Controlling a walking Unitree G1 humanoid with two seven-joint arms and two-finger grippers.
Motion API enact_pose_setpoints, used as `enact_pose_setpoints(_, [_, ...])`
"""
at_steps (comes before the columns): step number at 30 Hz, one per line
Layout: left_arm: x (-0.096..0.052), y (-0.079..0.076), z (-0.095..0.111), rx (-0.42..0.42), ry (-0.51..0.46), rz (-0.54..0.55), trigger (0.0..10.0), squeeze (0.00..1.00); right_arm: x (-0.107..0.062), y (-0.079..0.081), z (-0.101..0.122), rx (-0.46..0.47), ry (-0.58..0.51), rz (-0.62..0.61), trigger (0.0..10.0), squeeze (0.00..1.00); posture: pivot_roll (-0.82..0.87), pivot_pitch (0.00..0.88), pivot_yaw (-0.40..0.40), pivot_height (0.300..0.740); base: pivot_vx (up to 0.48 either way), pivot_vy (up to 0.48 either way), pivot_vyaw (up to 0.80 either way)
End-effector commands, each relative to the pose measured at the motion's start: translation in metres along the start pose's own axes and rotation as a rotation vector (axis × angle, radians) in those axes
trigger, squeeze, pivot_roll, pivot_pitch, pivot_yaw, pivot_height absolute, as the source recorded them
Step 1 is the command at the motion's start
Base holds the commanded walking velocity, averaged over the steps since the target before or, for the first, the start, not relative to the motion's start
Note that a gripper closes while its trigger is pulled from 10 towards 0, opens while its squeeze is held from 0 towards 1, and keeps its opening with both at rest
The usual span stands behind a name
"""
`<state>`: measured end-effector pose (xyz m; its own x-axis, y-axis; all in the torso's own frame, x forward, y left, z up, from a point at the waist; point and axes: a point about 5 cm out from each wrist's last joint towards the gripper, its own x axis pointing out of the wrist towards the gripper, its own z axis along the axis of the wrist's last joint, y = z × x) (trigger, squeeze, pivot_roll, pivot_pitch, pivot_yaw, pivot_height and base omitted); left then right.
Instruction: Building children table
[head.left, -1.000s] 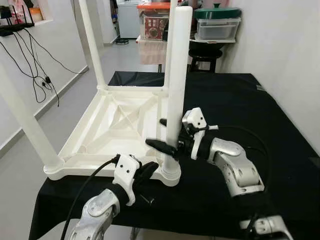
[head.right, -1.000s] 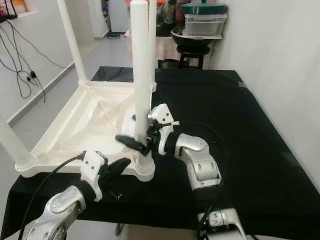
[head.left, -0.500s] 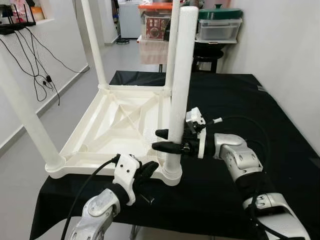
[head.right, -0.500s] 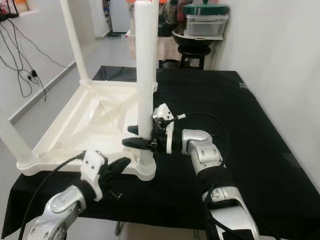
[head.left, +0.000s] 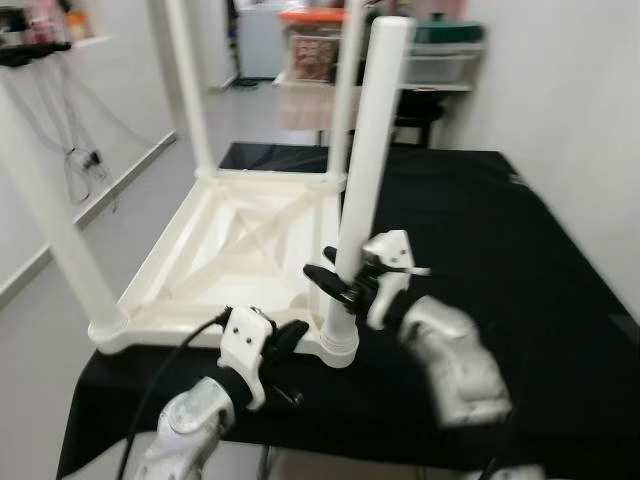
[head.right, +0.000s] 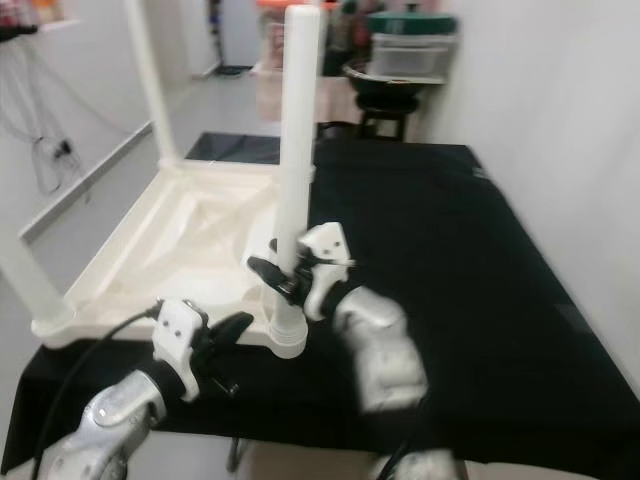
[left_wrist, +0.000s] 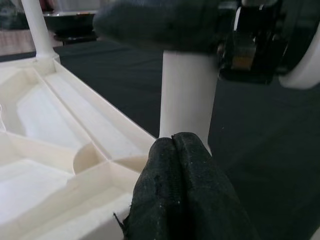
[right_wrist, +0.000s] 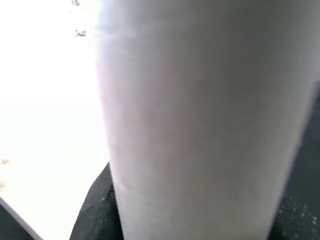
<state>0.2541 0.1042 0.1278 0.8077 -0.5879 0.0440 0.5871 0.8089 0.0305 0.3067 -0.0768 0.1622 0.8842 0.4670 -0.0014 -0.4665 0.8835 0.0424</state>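
Now right gripper (head.left: 340, 285) jaws clamped on table leg (head.left: 365, 150); left gripper (head.left: 285, 340) jaws together.

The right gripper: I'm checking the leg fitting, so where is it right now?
In the left eye view the right gripper sits around the lower part of the nearest upright table leg, just above the corner socket of the upturned tabletop, with the left gripper near that corner.

table top (head.left: 230, 250): cream-white | legs (head.left: 370, 150): white | cloth (head.left: 520, 250): black

No legible text/labels anywhere; frames blurred.
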Motion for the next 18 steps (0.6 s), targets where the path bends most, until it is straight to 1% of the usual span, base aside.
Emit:
enact_pose_setpoints(1, [-0.003, 0.004, -0.002, 0.001, 0.018, 0.009, 10.0, 0.0, -0.004, 0.003, -0.023, 0.017, 0.113, 0.001, 0.0, 0.0, -0.04, 0.0, -0.014, 0.74, 0.0, 0.0, 0.0])
enact_pose_setpoints(2, [-0.002, 0.003, -0.003, -0.002, 0.021, 0.003, 10.0, 0.0, 0.001, -0.003, -0.021, -0.048, 0.111, 0.058, 0.0, 0.0, -0.02, 0.0, -0.026, 0.74, 0.0, 0.0, 0.0])
enact_pose_setpoints(3, [-0.002, 0.003, -0.003, -0.003, 0.022, 0.0, 10.0, 0.0, 0.001, -0.006, -0.022, -0.061, 0.117, 0.065, 0.0, 0.0, -0.02, 0.0, -0.026, 0.74, 0.0, 0.0, 0.0])
enact_pose_setpoints(6, [-0.002, 0.004, -0.003, 0.004, 0.02, 0.013, 10.0, 0.0, 0.004, -0.002, -0.021, -0.045, 0.11, 0.093, 0.0, 0.0, -0.02, 0.0, -0.021, 0.74, 0.0, 0.0, 0.0])
enact_pose_setpoints(7, [-0.002, 0.004, -0.003, 0.006, 0.02, 0.016, 10.0, 0.0, 0.004, -0.002, -0.02, -0.039, 0.108, 0.082, 0.5, 0.0, -0.02, 0.0, -0.022, 0.74, 0.0, 0.0, 0.0])
enact_pose_setpoints(9, [-0.002, 0.004, -0.003, 0.006, 0.02, 0.016, 10.0, 0.0, 0.004, -0.002, -0.02, -0.039, 0.108, 0.082, 0.5, 0.0, -0.02, 0.0, -0.022, 0.74, 0.0, 0.0, 0.0])
enact_pose_setpoints(10, [-0.002, 0.004, -0.003, 0.006, 0.021, 0.017, 10.0, 0.0, 0.004, -0.002, -0.019, -0.024, 0.109, 0.086, 10.0, 0.0, -0.02, 0.0, -0.024, 0.74, 0.0, 0.0, 0.0])
enact_pose_setpoints(11, [-0.001, 0.004, -0.003, 0.003, 0.021, 0.015, 10.0, 0.0, 0.004, -0.002, -0.017, -0.019, 0.098, 0.128, 10.0, 1.0, -0.01, 0.0, -0.026, 0.74, 0.0, 0.0, 0.0])
enact_pose_setpoints(14, [-0.001, 0.004, -0.004, 0.001, 0.022, 0.014, 10.0, 0.0, 0.004, 0.0, -0.014, -0.016, 0.089, 0.151, 10.0, 1.0, -0.01, 0.0, -0.026, 0.74, 0.0, 0.0, 0.0])
enact_pose_setpoints(15, [-0.001, 0.003, -0.004, -0.001, 0.023, 0.012, 10.0, 0.0, 0.004, -0.001, -0.012, -0.016, 0.079, 0.21, 10.0, 1.0, -0.02, 0.0, -0.026, 0.74, 0.0, 0.0, 0.0])
enact_pose_setpoints(16, [-0.001, 0.003, -0.004, -0.001, 0.023, 0.012, 10.0, 0.0, 0.004, -0.001, -0.012, -0.016, 0.079, 0.21, 10.0, 1.0, -0.02, 0.0, -0.026, 0.74, 0.0, 0.0, 0.0])
enact_pose_setpoints(17, [0.0, 0.002, -0.004, -0.003, 0.024, 0.009, 10.0, 0.0, 0.004, -0.005, -0.01, -0.037, 0.07, 0.278, 10.0, 1.0, -0.01, 0.0, -0.029, 0.74, 0.0, 0.0, 0.0])
enact_pose_setpoints(18, [0.0, 0.002, -0.004, -0.003, 0.024, 0.009, 10.0, 0.0, 0.004, -0.005, -0.01, -0.037, 0.07, 0.278, 10.0, 1.0, -0.01, 0.0, -0.029, 0.74, 0.0, 0.0, 0.0])
